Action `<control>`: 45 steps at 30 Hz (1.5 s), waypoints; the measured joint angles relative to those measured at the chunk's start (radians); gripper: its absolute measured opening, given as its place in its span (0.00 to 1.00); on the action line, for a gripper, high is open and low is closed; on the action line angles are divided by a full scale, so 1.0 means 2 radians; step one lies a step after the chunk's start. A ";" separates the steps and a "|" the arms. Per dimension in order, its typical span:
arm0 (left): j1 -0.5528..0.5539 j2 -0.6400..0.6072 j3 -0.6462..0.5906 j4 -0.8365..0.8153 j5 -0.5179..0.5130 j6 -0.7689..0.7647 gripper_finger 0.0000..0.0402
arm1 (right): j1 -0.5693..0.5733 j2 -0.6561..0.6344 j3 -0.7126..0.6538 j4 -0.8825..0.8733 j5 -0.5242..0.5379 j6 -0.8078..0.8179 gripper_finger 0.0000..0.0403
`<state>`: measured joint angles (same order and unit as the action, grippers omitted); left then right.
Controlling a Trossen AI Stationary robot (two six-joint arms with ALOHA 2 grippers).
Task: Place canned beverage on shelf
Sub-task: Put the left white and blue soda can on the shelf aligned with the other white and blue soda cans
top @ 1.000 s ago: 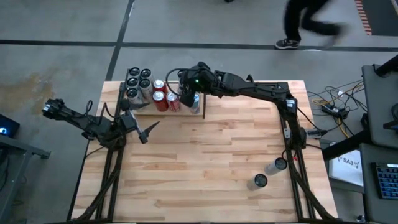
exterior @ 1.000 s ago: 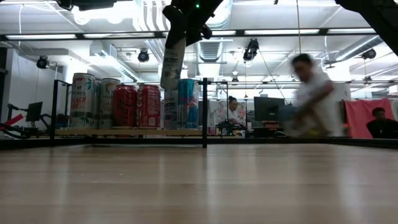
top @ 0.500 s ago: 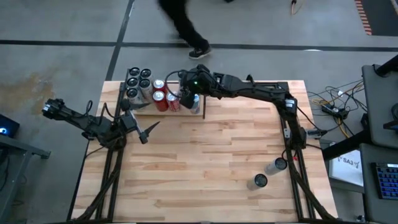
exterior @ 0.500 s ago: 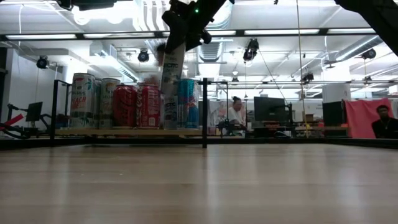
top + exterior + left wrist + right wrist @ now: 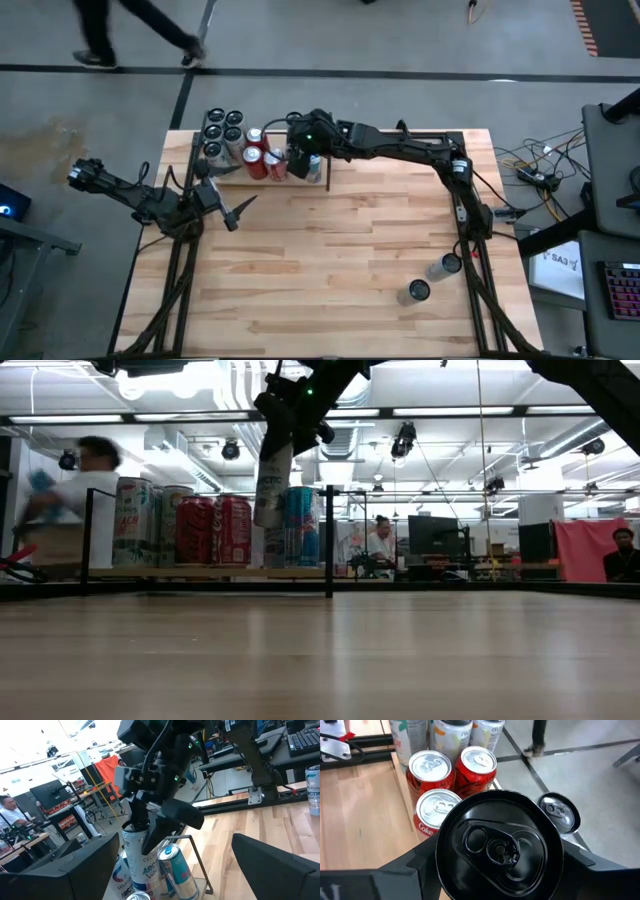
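Observation:
My right gripper (image 5: pixel 300 152) is shut on a tall white can with a black top (image 5: pixel 272 485). It holds the can over the shelf (image 5: pixel 200 571), a pale plywood panel with thin black upright rods at the table's far left. On the shelf stand several dark-topped cans (image 5: pixel 222 130), red cans (image 5: pixel 262 160) and a blue can (image 5: pixel 300 525). The held can hangs between the red cans and the blue can, its base above the panel. My left gripper (image 5: pixel 235 210) waits open and empty near the table's left edge. My right gripper pinches the white can's upper end (image 5: pixel 136 831), just under its black top (image 5: pixel 500 845), between its two fingers (image 5: pixel 425 862). The fingers come from above, pointing down. The can hangs below them, slightly tilted and lifted clear of the shelf panel.
Two more cans (image 5: pixel 443 267) (image 5: pixel 417 291) stand near the table's near right edge. A black upright rod (image 5: pixel 328 540) marks the shelf's right end, close to the blue can. A person (image 5: pixel 70 490) passes behind the table's far left.
My right gripper has come down a little with the white can and shifted slightly toward the table's left, staying shut on it. The can hangs lower over the shelf than before. A person has walked leftward behind the table's far edge.

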<state>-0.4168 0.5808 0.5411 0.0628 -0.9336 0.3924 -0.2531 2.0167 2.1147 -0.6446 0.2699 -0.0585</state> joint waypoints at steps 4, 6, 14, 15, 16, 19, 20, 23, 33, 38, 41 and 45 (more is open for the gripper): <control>0.000 0.001 0.000 0.000 0.000 0.001 0.92 | 0.000 0.000 -0.002 -0.002 0.000 0.007 0.61; 0.000 0.001 0.000 0.000 0.000 0.001 0.92 | 0.000 0.000 -0.002 -0.002 0.000 0.007 0.61; 0.000 0.001 0.000 0.000 0.000 0.001 0.92 | 0.001 0.000 -0.007 -0.004 -0.001 0.013 0.61; 0.000 0.001 0.000 0.000 0.000 0.001 0.92 | 0.001 0.000 -0.008 -0.004 -0.001 0.013 0.61; 0.000 0.001 0.000 0.000 0.000 0.001 0.92 | 0.001 0.000 -0.010 -0.004 -0.003 0.013 0.61; 0.000 0.001 0.000 -0.001 0.000 0.001 0.92 | 0.001 0.000 -0.015 -0.004 -0.004 0.018 0.61; 0.000 0.002 0.000 -0.003 0.000 0.001 0.92 | 0.001 0.000 -0.016 -0.004 -0.004 0.018 0.61; 0.000 0.008 0.000 -0.006 0.001 0.003 0.92 | 0.000 0.000 -0.020 -0.004 -0.004 0.018 0.61; -0.001 0.083 -0.031 0.014 0.081 -0.075 0.92 | -0.001 0.000 -0.023 -0.004 -0.004 0.017 0.61; -0.004 0.123 -0.083 0.140 0.100 -0.096 0.92 | -0.001 0.000 -0.025 -0.003 -0.004 0.017 0.61; -0.004 0.145 -0.101 0.204 0.107 -0.096 0.92 | -0.001 0.000 -0.025 -0.004 -0.004 0.017 0.61; -0.004 0.172 -0.105 0.226 0.107 -0.097 0.92 | -0.001 0.000 -0.027 -0.005 -0.004 0.017 0.62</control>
<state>-0.4255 0.9245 0.3318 0.5154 -0.7200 0.1985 -0.2558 2.0163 2.0611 -0.6538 0.2615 -0.0254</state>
